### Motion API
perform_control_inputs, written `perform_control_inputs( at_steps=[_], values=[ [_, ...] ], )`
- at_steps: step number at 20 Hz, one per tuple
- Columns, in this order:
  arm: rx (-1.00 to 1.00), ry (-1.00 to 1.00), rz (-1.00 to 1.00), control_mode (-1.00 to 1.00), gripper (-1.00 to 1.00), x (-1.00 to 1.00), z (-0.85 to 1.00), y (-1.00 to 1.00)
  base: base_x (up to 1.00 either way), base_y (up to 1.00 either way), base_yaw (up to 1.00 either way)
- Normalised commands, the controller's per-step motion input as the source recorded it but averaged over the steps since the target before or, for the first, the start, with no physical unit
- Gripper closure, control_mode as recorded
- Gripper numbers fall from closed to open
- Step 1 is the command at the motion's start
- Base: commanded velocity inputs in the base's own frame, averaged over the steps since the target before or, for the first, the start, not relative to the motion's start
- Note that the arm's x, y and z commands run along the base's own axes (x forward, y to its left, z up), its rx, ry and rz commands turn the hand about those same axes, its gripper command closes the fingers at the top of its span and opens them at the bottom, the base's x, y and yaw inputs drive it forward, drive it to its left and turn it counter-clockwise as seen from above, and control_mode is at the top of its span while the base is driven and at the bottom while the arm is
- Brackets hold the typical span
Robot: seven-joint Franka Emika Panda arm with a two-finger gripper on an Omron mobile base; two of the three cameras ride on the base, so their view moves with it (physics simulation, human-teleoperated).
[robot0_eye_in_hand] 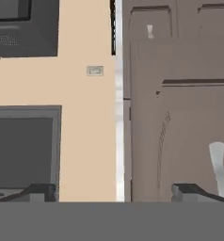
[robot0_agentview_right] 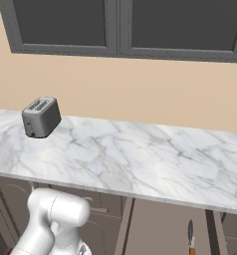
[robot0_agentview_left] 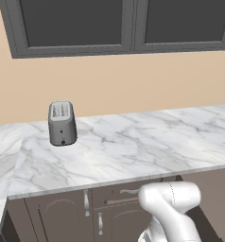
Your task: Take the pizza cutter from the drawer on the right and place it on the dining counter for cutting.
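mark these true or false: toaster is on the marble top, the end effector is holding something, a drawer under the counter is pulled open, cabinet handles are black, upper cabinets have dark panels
1. The boxy silver-grey toaster stands on the white grey-veined marble countertop: true.
2. The end effector holds something: false, its dark fingertips stand wide apart with nothing between them.
3. The grey-brown wooden drawer below the countertop is pulled open: true, a small brown-handled pizza cutter lies in it.
4. The cabinet handles are black: false, the curved cabinet handle is silver.
5. The grey-framed upper wall cabinets have dark panels: true.
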Motion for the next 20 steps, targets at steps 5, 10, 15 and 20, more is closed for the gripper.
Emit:
perform_control_inputs(
  at_steps=[5,10,15,20],
  values=[
    [0.0,0.0,0.0,-1.0,-1.0,0.1,0.77,0.0,0.0,0.0,0.0],
    [0.0,0.04,0.0,-1.0,-1.0,0.41,0.74,0.0,0.0,0.0,0.0],
    [0.0,0.11,0.0,-1.0,-1.0,0.72,0.6,0.0,0.0,0.0,0.0],
    [0.0,0.13,0.0,-1.0,-1.0,0.88,0.48,0.0,0.0,0.0,0.0]
  ],
)
